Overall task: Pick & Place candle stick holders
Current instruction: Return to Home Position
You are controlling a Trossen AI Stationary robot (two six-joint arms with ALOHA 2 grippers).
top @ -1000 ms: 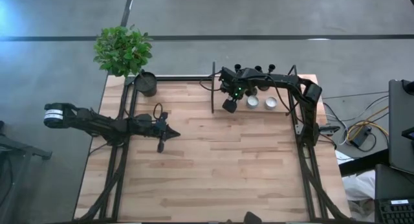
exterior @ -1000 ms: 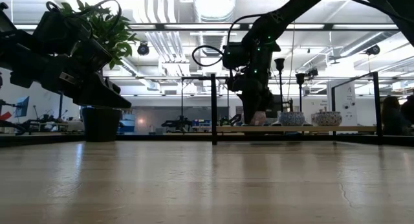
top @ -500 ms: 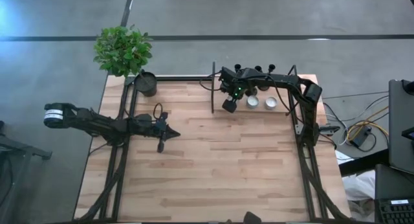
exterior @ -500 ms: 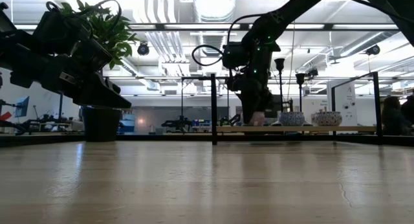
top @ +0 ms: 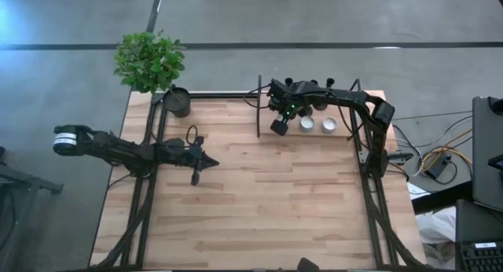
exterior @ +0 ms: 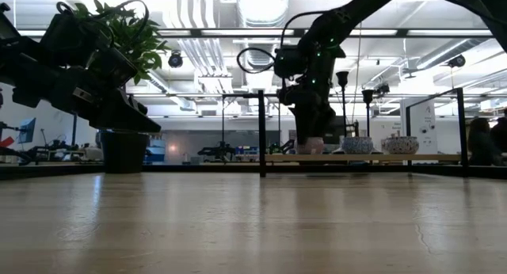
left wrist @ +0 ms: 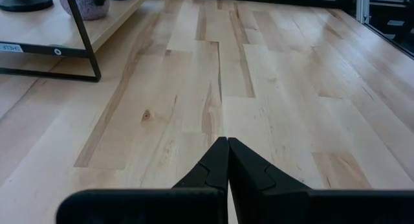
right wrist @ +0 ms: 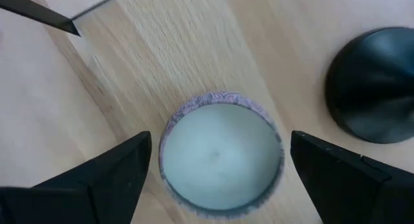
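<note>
My right gripper (right wrist: pixel 220 153) hangs open, pointing down, over the raised wooden shelf (exterior: pixel 372 157) at the table's far right. Its fingers stand on either side of a small round bowl with a patterned rim (right wrist: pixel 220 156) without touching it. The black flared base of one candle stick holder (right wrist: pixel 372 85) rests on the shelf beside that bowl. Three holders' stems and cups (exterior: pixel 342 78) (exterior: pixel 367 96) rise behind the arm, and their tops (top: pixel 313 83) line the shelf's far edge. My left gripper (left wrist: pixel 228 149) waits shut above the table's left part (top: pixel 206 162).
Two more small bowls (top: pixel 306 123) (top: pixel 328 124) stand in a row on the shelf, right of my right gripper (top: pixel 279 127). A black frame post (top: pixel 258 107) edges the shelf's left end. A dark pot with a green plant (top: pixel 177 101) stands at the far left corner.
My right gripper has risen slightly off the small bowl, which stays standing on the shelf and now shows below the fingers in the low view.
</note>
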